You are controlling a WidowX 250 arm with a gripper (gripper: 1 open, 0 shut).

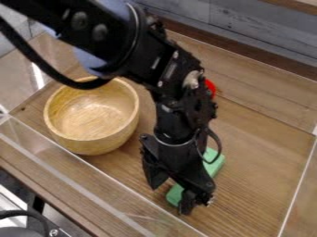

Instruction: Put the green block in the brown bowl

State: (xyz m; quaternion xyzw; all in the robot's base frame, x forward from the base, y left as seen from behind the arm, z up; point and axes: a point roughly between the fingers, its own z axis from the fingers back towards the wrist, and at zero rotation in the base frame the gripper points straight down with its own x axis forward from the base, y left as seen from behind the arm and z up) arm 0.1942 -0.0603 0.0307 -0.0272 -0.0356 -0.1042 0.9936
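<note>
The green block (213, 164) lies flat on the wooden table, right of the brown bowl (62, 125). Only its right end and a small patch near the front show; the rest is hidden under my hand. My gripper (175, 192) points straight down over the block, open, with its black fingers (151, 173) standing on either side of the block. Whether they touch it I cannot tell. The bowl stands upright and empty to the left of the arm.
A small red round object (209, 88) peeks out behind the arm at the right. A clear plastic wall (74, 190) runs along the table's front and sides. Bare wood (266, 139) lies to the right of the block.
</note>
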